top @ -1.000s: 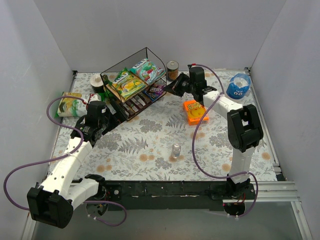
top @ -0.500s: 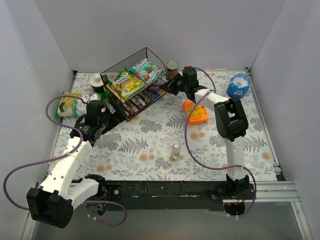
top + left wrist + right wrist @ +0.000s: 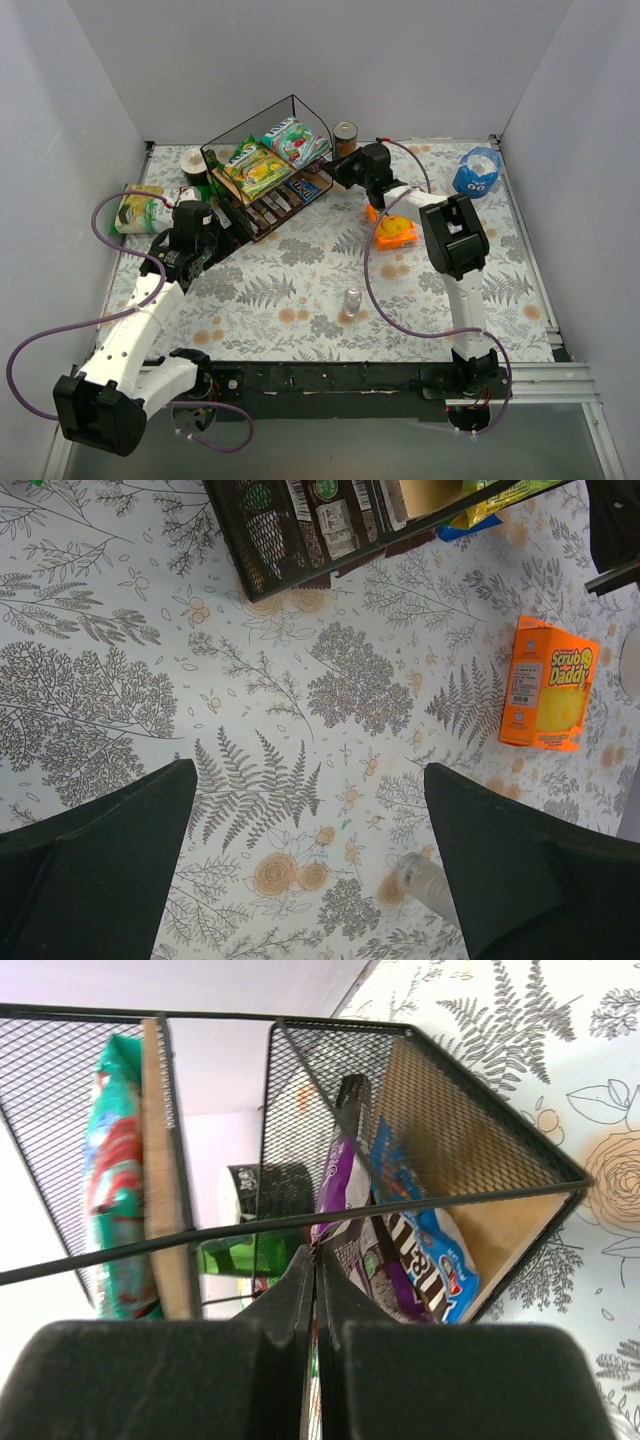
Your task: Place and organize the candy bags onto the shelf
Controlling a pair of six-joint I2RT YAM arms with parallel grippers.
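- Right wrist view: we note the right gripper (image 3: 315, 1260) with fingers pressed together and the purple wrapper's edge pinched between them. We judge it is placing the purple pack on the shelf.
- Its tip meets the purple wrapper (image 3: 345, 1175) at the open end of the shelf (image 3: 160, 1140); the blue pack (image 3: 440, 1260) lies beside.
- We log the left gripper (image 3: 310, 770) spread wide, empty, apart from the shelf.

Pale booth walls around a fern-print table

A tabletop (image 3: 280, 290) printed with grey ferns and tan flowers fills the middle. Plain matte walls rise around it: a side wall (image 3: 50, 150) at nine o'clock, a back wall (image 3: 320, 60) at twelve, a far side wall (image 3: 590, 150) at three. A black rail (image 3: 330, 378) runs along six o'clock. The light is even.
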